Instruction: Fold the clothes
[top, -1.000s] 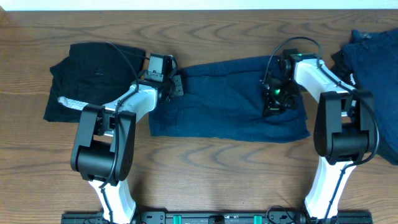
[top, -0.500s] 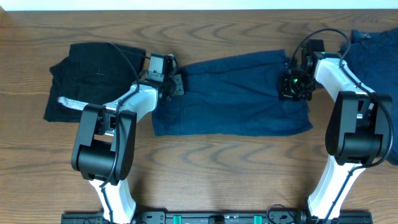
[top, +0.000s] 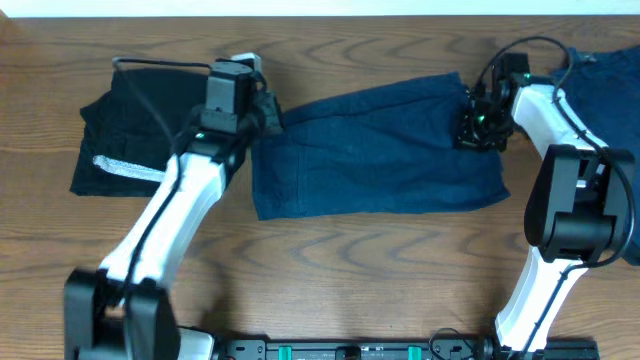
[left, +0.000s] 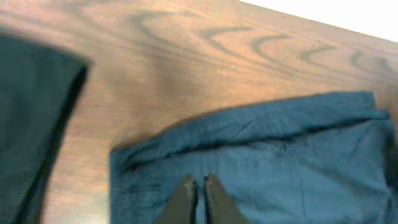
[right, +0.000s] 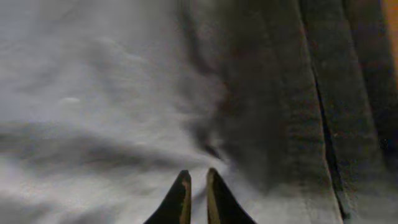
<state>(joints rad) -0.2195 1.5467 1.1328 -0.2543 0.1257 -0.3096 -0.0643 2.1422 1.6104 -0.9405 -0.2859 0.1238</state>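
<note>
Left end effector (top: 268, 110) nearly shut, raised well above the navy garment's left end; cannot tell whether cloth is caught. Right end effector (top: 478, 132) clenched on the garment's right end, cloth puckering toward its tips. Garment lies mid-surface (top: 350, 270), long axis left to right, one arm at each end. Left arm stretched long; right arm bent in from the right edge.

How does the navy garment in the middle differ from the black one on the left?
The navy garment lies spread wide and plain; the black garment is more compact, with a whitish band. The left gripper is raised above the navy garment's left end and the right gripper sits at its right end; neither is on the black garment. Both lie on the table.
</note>
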